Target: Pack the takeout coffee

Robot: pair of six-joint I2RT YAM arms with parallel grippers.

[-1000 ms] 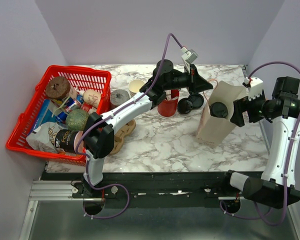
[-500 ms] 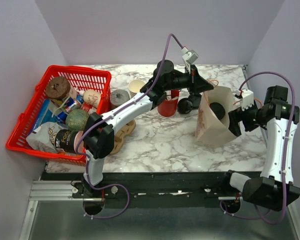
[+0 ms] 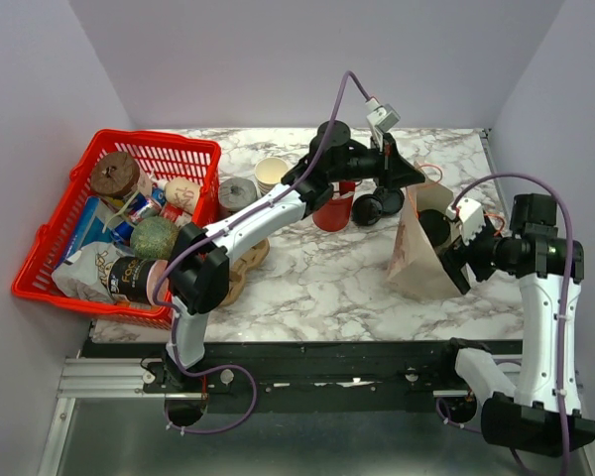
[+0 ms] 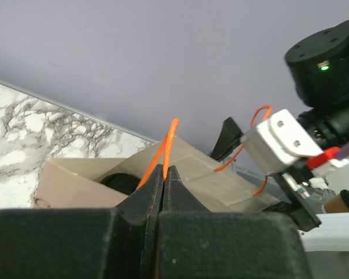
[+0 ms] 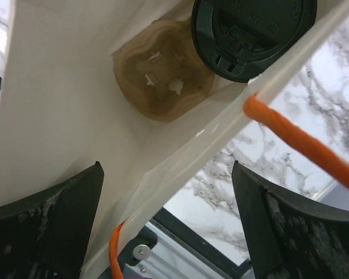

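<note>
One arm (image 3: 248,213) outstretched, left claw (image 4: 163,175) pinching the bag's (image 4: 206,174) handle (image 4: 169,136).

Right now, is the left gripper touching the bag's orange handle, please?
Touching. The left wrist view shows the left gripper pinching the orange handle between its shut jaws.

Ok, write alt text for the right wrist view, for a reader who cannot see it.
Looking into an open cream paper bag: the takeout coffee's black lid shows at the top, beside a tan moulded-pulp piece. The right gripper hangs wide open at the bag's rim, with an orange handle cord and marble table beyond.
</note>
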